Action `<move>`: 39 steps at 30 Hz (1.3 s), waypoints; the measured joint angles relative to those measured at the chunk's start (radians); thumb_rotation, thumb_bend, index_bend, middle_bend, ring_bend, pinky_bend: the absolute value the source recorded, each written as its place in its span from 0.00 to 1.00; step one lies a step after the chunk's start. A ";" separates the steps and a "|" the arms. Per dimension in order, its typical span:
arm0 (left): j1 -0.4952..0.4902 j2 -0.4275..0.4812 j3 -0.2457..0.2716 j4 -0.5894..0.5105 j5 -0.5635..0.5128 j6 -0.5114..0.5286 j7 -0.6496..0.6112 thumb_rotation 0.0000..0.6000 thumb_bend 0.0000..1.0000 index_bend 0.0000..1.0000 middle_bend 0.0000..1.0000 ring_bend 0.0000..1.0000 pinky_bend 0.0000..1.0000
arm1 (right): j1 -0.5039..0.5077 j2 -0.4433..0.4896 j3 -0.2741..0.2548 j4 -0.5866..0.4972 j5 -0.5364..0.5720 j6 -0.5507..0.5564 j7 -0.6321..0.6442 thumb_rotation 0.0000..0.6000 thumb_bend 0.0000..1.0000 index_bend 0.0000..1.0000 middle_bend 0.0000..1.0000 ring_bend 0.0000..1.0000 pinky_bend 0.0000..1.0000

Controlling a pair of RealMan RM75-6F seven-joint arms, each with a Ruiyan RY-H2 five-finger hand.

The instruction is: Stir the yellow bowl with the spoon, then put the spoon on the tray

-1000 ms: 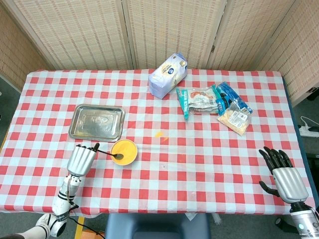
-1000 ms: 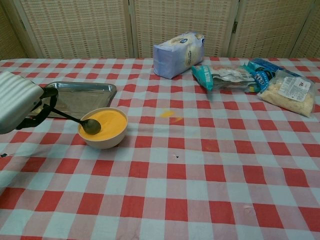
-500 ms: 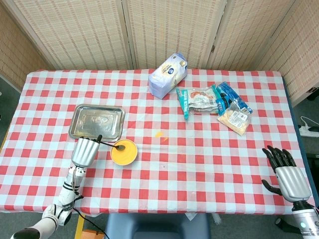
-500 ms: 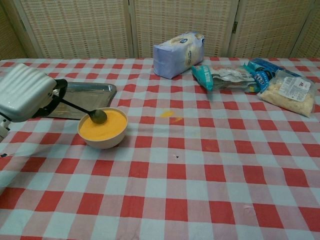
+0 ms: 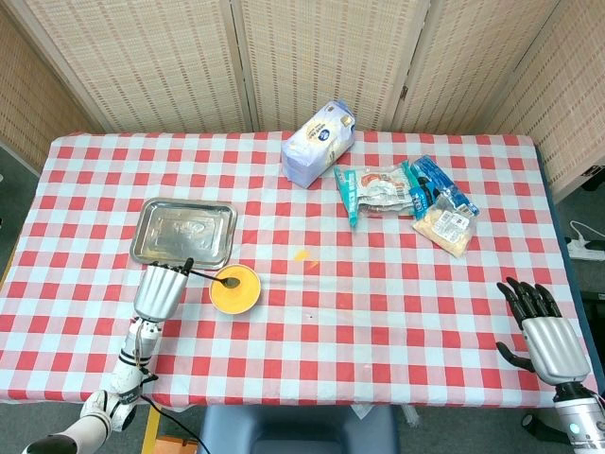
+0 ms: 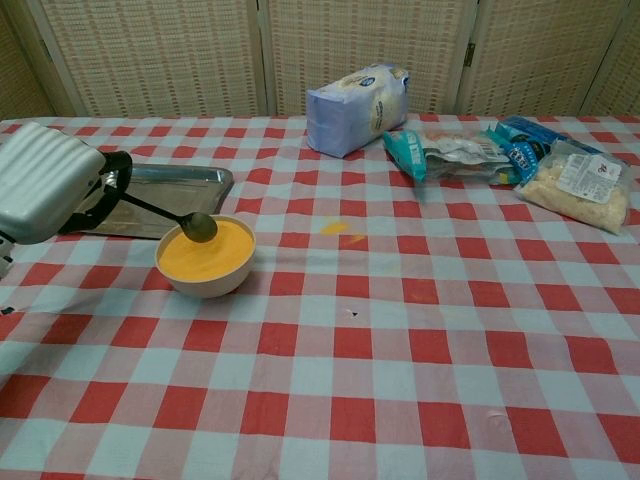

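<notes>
The yellow bowl [image 5: 235, 288] [image 6: 205, 256], filled with yellow stuff, stands just in front of the metal tray [image 5: 150, 248] [image 6: 210, 181]. My left hand [image 5: 159, 292] [image 6: 48, 183] is to the left of the bowl and grips the dark handle of the spoon [image 5: 228, 281] [image 6: 196, 226]. The spoon's bowl is over the far rim of the yellow bowl; whether it touches the contents I cannot tell. My right hand [image 5: 541, 333] is at the table's near right corner, fingers spread, holding nothing; the chest view does not show it.
A white-blue bag [image 5: 319, 144] [image 6: 358, 107] stands at the back centre. Several food packets [image 5: 406, 194] [image 6: 510, 160] lie at the back right. A small yellow spot [image 5: 302, 254] [image 6: 335, 228] marks the checked cloth right of the bowl.
My left hand has moved away from the near edge toward the tray, carrying the spoon from the near part of the bowl to its far rim. The right hand barely moved.
</notes>
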 measured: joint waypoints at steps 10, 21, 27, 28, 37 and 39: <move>0.047 -0.028 0.038 0.028 0.013 -0.012 0.013 1.00 0.62 0.95 1.00 1.00 1.00 | -0.003 0.002 -0.004 -0.005 -0.014 0.008 0.000 1.00 0.17 0.00 0.00 0.00 0.00; -0.007 -0.062 -0.002 0.135 -0.025 -0.074 -0.010 1.00 0.62 0.95 1.00 1.00 1.00 | -0.001 0.001 0.003 0.002 0.003 0.001 0.002 1.00 0.17 0.00 0.00 0.00 0.00; -0.017 -0.063 -0.019 0.144 -0.043 -0.079 -0.047 1.00 0.62 0.95 1.00 1.00 1.00 | 0.000 -0.003 0.005 0.002 0.009 -0.003 -0.006 1.00 0.17 0.00 0.00 0.00 0.00; -0.015 -0.060 -0.019 0.139 -0.043 -0.067 -0.052 1.00 0.62 0.95 1.00 1.00 1.00 | 0.000 -0.004 0.005 0.002 0.009 -0.002 -0.007 1.00 0.17 0.00 0.00 0.00 0.00; 0.012 0.021 -0.006 -0.038 -0.024 0.029 -0.077 1.00 0.62 0.95 1.00 1.00 1.00 | 0.003 -0.006 0.003 -0.001 -0.004 -0.002 -0.005 1.00 0.17 0.00 0.00 0.00 0.00; 0.017 0.048 -0.006 -0.099 -0.024 0.030 -0.072 1.00 0.62 0.95 1.00 1.00 1.00 | 0.004 -0.006 0.002 -0.002 -0.009 0.000 -0.003 1.00 0.17 0.00 0.00 0.00 0.00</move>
